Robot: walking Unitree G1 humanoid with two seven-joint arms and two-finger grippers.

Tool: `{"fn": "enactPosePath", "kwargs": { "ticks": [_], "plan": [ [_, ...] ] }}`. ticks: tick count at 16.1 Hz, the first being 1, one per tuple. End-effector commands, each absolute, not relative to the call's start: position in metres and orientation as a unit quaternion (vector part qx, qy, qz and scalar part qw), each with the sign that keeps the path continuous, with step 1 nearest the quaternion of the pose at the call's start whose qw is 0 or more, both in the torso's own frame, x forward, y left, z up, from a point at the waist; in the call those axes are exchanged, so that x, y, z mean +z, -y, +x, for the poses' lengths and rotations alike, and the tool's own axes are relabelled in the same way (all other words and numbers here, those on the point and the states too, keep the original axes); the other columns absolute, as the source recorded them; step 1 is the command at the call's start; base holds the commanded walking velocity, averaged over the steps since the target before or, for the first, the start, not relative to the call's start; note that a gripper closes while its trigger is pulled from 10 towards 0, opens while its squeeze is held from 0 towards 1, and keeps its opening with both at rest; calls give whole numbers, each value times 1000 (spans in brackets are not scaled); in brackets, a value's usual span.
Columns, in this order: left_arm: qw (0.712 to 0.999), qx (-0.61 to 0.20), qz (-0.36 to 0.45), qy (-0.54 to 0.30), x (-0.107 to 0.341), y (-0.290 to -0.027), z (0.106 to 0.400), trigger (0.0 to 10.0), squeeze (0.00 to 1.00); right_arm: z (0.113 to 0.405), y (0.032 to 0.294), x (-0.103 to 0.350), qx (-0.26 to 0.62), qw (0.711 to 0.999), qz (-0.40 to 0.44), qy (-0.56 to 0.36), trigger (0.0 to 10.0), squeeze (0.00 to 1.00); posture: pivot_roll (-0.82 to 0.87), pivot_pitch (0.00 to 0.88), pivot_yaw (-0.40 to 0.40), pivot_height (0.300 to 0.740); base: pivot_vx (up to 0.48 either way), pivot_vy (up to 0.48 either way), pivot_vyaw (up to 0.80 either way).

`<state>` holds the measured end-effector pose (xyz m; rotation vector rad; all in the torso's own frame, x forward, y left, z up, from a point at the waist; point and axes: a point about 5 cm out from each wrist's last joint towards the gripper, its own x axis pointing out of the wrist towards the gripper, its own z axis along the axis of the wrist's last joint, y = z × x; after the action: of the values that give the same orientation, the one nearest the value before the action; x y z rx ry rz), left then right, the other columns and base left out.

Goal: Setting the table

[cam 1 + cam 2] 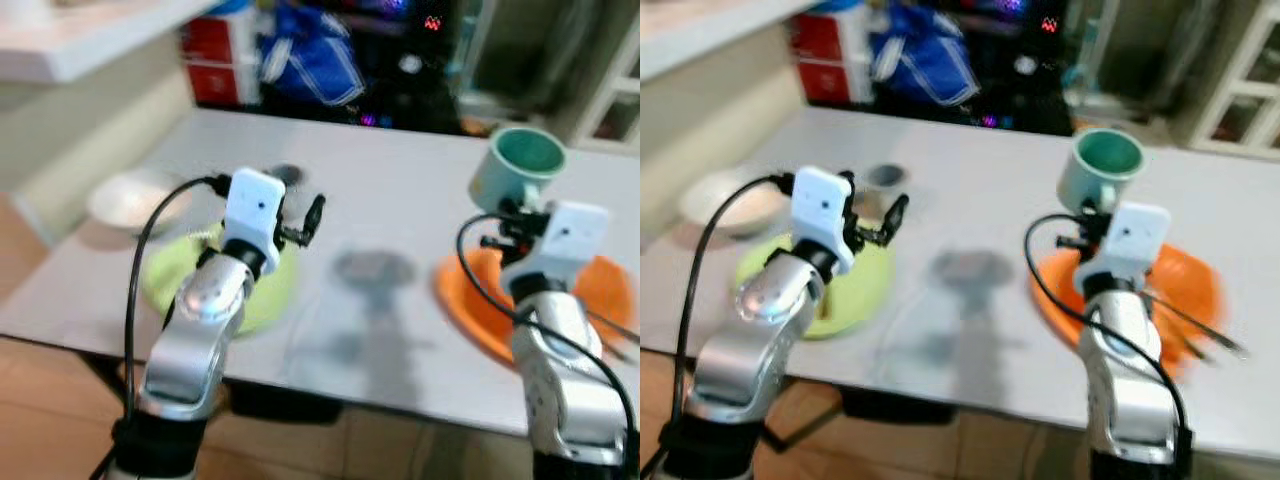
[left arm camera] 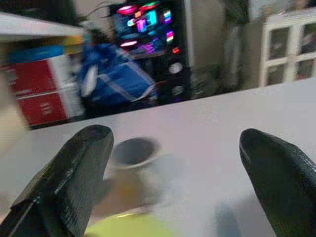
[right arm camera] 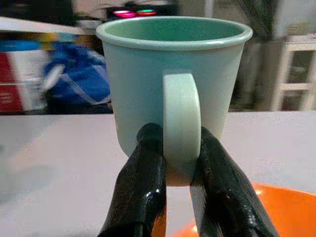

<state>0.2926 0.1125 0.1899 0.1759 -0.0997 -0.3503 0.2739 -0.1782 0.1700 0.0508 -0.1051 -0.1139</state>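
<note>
Gripping green mug [image 3: 174,84] handle above orange plate [image 1: 480,300]: right claw [image 3: 180,168]; left claw [image 2: 177,182] wide.

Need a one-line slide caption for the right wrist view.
Right gripper pinching the handle of a pale green mug, held above the orange plate.

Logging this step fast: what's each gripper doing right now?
Left gripper: open, holding nothing, over the green plate.
Right gripper: shut on the mint mug by its handle, above the orange plate.
</note>
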Motion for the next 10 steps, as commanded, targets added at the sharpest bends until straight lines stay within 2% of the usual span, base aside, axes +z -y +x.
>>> {"fn": "enactPosePath", "kwargs": {
  "ticks": [1,5,10],
  "plan": [
    [976,-192,94,42,189,-110,291,10000,0,274,178,173,-53,997,22,57,10000,0,-46,0,-4,740,0,0,0],
    [949,-297,103,40,185,-93,273,10000,0,278,178,160,-50,998,29,38,10000,0,-45,0,-8,740,0,0,0],
    [937,-329,109,32,182,-89,264,10000,0,287,177,136,-41,999,18,2,10000,0,-45,0,-6,740,0,0,0]
  ]
}}
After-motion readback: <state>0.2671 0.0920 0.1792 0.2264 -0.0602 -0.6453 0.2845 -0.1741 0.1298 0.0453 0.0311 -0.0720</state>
